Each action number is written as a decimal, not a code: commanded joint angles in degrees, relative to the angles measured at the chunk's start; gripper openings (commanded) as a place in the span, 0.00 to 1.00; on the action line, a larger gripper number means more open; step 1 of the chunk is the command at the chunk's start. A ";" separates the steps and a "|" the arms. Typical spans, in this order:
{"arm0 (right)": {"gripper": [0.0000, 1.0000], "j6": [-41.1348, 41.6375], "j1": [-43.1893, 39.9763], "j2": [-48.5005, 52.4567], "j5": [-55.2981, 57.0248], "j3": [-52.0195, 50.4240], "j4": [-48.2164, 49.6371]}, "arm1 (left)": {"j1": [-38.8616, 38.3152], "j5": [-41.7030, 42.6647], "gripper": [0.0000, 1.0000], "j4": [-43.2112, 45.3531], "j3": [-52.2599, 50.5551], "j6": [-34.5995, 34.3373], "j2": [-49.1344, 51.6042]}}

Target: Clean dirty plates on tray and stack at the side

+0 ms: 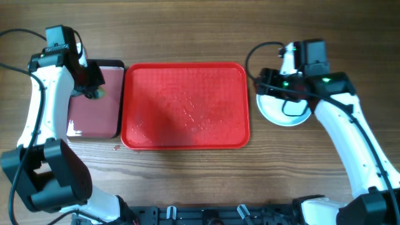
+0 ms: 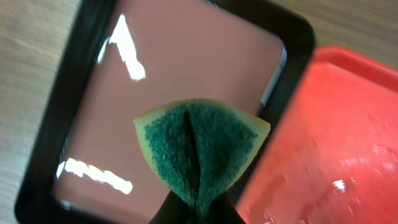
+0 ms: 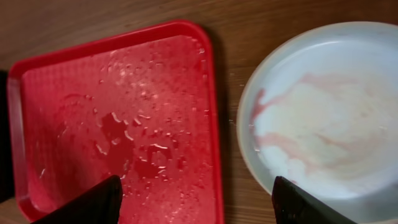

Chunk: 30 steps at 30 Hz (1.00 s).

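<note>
The bright red tray [image 1: 186, 106] lies in the middle of the table, wet and with no plates on it; it also shows in the right wrist view [image 3: 124, 124] and the left wrist view [image 2: 336, 143]. A pale plate [image 1: 284, 111] with faint reddish smears sits on the table right of the tray, also in the right wrist view [image 3: 329, 112]. How many plates are stacked there I cannot tell. My right gripper [image 3: 194, 202] is open and empty above the tray's right rim. My left gripper [image 2: 198, 211] is shut on a green and yellow sponge [image 2: 202, 149] over the small maroon tray.
A small dark maroon tray with a black rim [image 1: 94, 100] lies left of the red tray, touching it; it fills the left wrist view [image 2: 180, 81]. Black cables loop by the right arm [image 1: 294, 103]. A black rail runs along the front.
</note>
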 commanded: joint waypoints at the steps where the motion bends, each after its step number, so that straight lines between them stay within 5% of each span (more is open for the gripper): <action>1: 0.78 1.77 4.42 2.51 -0.44 0.48 0.74 | 3.52 -2.43 0.04 5.25 -2.73 3.23 5.14; 5: 0.78 1.77 5.90 2.73 1.53 0.48 0.07 | 4.17 -2.43 0.09 6.29 -2.78 3.23 7.13; 10: 0.78 1.60 5.90 2.73 1.75 0.48 0.04 | 4.17 -2.40 0.64 6.12 -2.78 3.21 7.13; 16: 0.78 -1.40 5.88 1.75 2.62 3.17 -0.68 | 2.75 3.37 0.81 0.22 2.03 2.99 2.38; 18: 0.78 -2.78 5.88 -0.33 2.84 9.09 -4.07 | 0.74 10.99 1.00 -2.95 4.87 1.68 -3.52; 21: 0.85 -2.95 5.88 -4.76 2.89 16.76 -8.15 | -1.62 14.58 1.00 -4.46 4.87 -0.17 -9.57; 22: 1.00 -2.93 5.88 -7.58 2.86 19.71 -10.34 | -2.23 14.58 1.00 -4.44 4.87 -0.17 -10.95; 30: 1.00 3.48 5.88 -29.07 -0.44 21.00 -13.27 | -2.34 14.58 1.00 -4.46 4.87 -0.17 -11.06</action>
